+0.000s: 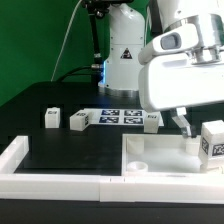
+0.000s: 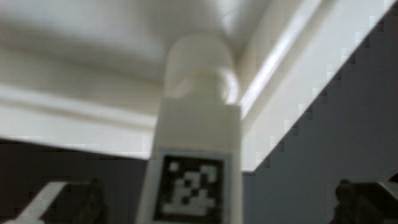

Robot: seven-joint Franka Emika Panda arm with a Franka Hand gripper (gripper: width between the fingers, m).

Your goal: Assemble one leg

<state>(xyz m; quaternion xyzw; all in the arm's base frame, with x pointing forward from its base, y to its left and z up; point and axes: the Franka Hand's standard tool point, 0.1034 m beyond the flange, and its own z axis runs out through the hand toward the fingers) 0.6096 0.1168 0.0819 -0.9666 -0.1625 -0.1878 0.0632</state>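
The gripper stands wide open at the exterior view's right, its fingers either side of an upright leg but gripping nothing. That leg appears to be seated at a corner of the white panel. Three more legs lie further left on the black table, near the marker board.

A black flat table is carrying three small white plastic tagged legs in a loose row. The thin marker board is lying between them, and a large flat white square panel is resting nearer the camera.
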